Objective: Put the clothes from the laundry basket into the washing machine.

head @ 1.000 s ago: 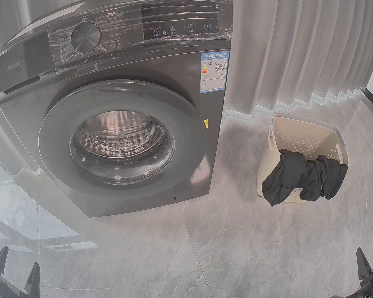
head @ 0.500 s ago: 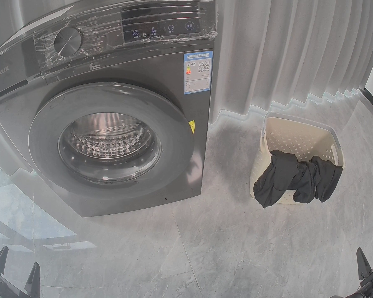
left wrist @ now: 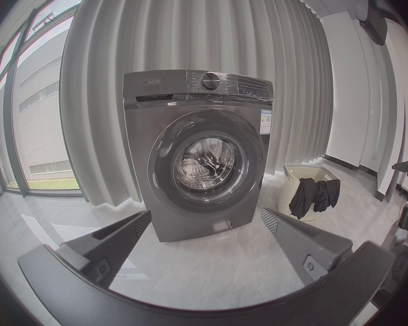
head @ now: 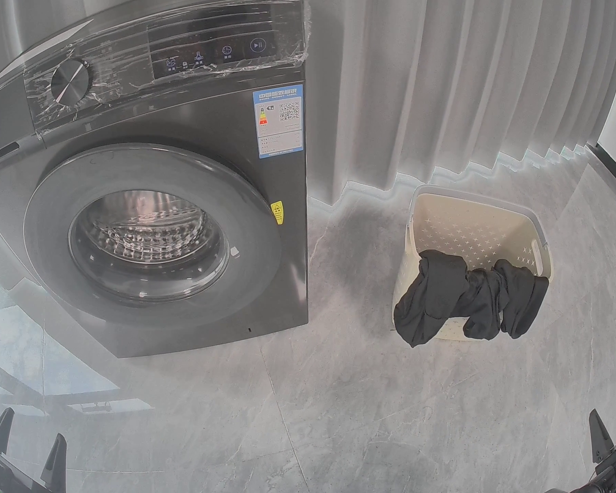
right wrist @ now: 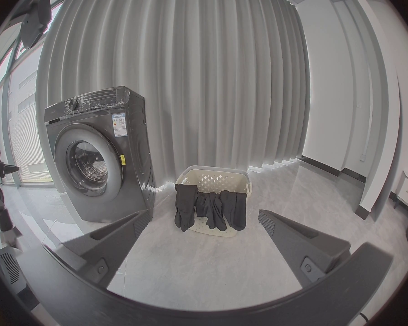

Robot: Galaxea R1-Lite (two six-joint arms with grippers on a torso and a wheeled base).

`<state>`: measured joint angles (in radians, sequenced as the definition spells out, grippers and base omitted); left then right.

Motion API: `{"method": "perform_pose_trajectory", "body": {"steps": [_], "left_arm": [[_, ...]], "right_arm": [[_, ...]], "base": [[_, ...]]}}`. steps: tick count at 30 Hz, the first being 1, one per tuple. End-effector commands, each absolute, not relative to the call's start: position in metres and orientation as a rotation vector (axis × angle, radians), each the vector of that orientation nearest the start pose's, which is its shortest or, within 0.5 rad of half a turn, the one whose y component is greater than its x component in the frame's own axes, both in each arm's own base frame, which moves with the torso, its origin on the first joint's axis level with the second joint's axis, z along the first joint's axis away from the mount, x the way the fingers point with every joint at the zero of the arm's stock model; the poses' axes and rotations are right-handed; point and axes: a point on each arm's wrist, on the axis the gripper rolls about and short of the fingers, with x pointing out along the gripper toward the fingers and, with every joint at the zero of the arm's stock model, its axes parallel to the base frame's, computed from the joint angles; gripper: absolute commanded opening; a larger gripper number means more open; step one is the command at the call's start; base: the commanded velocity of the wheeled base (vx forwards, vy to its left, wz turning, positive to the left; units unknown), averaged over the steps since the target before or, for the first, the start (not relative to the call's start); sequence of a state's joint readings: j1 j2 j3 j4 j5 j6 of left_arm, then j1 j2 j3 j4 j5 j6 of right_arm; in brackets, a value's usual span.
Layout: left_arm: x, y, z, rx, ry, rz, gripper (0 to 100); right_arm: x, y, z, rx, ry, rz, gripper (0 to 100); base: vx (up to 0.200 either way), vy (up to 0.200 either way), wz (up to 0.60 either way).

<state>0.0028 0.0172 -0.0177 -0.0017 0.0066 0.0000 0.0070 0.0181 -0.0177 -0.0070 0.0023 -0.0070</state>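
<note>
Camera on the head has swung right: washing machine (head: pixel 205 114) now sits farther left and laundry basket (head: pixel 473 203) nearer centre, likely a turn toward the pick-up. Black clothes (head: pixel 458 296) hang over the basket's near rim. A blue label (head: pixel 278 121) marks the machine's front; its door (head: pixel 150 241) seems shut. Left wrist view: left claw (left wrist: pixel 204 214) spread wide, empty. Right wrist view: right claw (right wrist: pixel 203 213) likewise, facing the basket.

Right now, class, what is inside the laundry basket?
Dark clothes drape over the front rim of the laundry basket, partly inside; its far inner wall is bare. They cover the bottom, so anything there is hidden.
</note>
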Motion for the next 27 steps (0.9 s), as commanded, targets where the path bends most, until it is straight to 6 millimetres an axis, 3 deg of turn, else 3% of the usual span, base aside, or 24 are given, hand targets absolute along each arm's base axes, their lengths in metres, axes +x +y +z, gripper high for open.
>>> {"method": "perform_pose_trajectory", "body": {"steps": [1,3,14,20,27], "left_arm": [[-0.0225,0.0001,0.0757,0.0,0.003,0.011,100],[-0.0225,0.0001,0.0757,0.0,0.003,0.009,100],[-0.0225,0.0001,0.0757,0.0,0.003,0.011,100],[-0.0225,0.0001,0.0757,0.0,0.003,0.011,100],[-0.0225,0.0001,0.0757,0.002,0.003,0.009,100]], "right_arm": [[-0.0215,-0.0001,0.0766,-0.008,0.009,0.009,100],[-0.0215,-0.0001,0.0766,-0.008,0.009,0.009,100],[-0.0215,-0.0001,0.0766,-0.008,0.009,0.009,100],[-0.0215,-0.0001,0.0766,-0.008,0.009,0.009,100],[-0.0215,-0.0001,0.0766,-0.008,0.009,0.009,100]], "base": [[0.0,0.0,-0.6],[0.0,0.0,-0.6],[0.0,0.0,0.0],[0.0,-0.2,0.0],[0.0,0.0,0.0]]}}
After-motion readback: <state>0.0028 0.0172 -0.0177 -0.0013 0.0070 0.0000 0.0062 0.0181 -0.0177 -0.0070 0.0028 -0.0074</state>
